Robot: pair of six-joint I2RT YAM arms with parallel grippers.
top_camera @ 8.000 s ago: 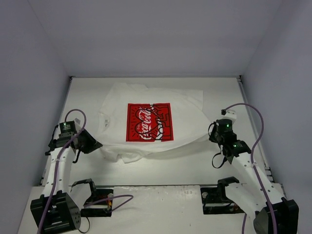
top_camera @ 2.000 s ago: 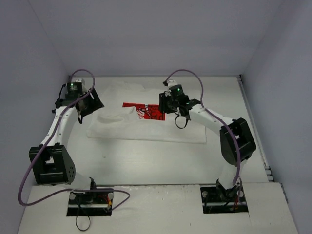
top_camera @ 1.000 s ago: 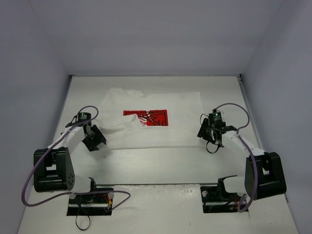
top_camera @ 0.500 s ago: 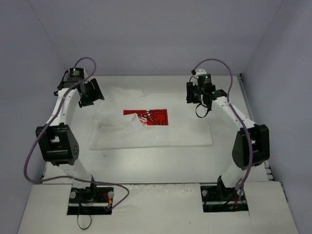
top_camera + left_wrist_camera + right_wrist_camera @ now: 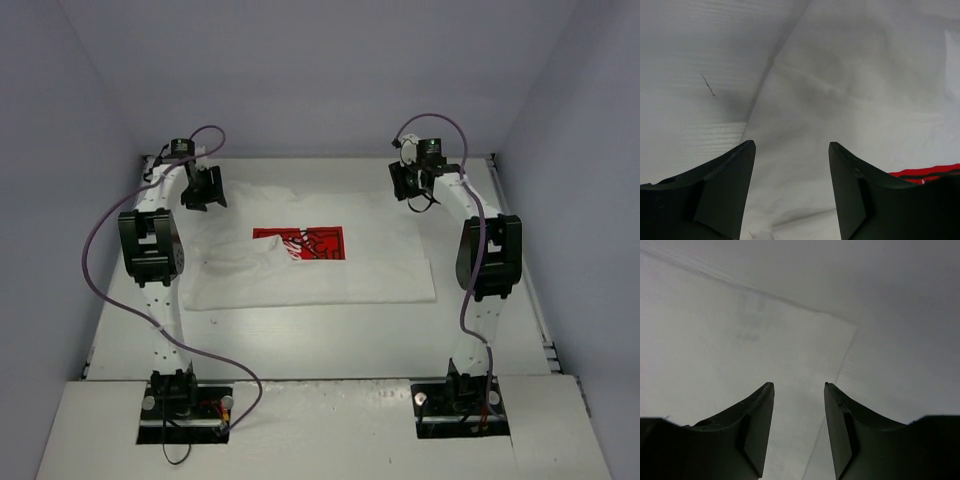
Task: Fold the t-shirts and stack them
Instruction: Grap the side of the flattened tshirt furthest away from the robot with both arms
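A white t-shirt (image 5: 330, 275) with a red printed square (image 5: 300, 242) lies flat in the middle of the table, its lower part folded up over the print. My left gripper (image 5: 210, 196) hovers open over the shirt's far left corner. In the left wrist view the gripper (image 5: 792, 145) has white cloth (image 5: 840, 100) between and beyond its fingers, touching nothing. My right gripper (image 5: 404, 190) hovers open at the far right corner. In the right wrist view the gripper (image 5: 799, 385) straddles the shirt's edge (image 5: 790, 340), empty. Only one shirt is in view.
Light walls close in the white table (image 5: 330, 340) at the left, right and back, close behind both grippers. Bare table surface (image 5: 690, 75) lies left of the shirt and past its right corner (image 5: 900, 355). The arm bases sit at the near edge.
Both arms have stretched from the shirt's sides to its far corners. The left jaws have opened wider. The shirt lies as it did half a second ago.
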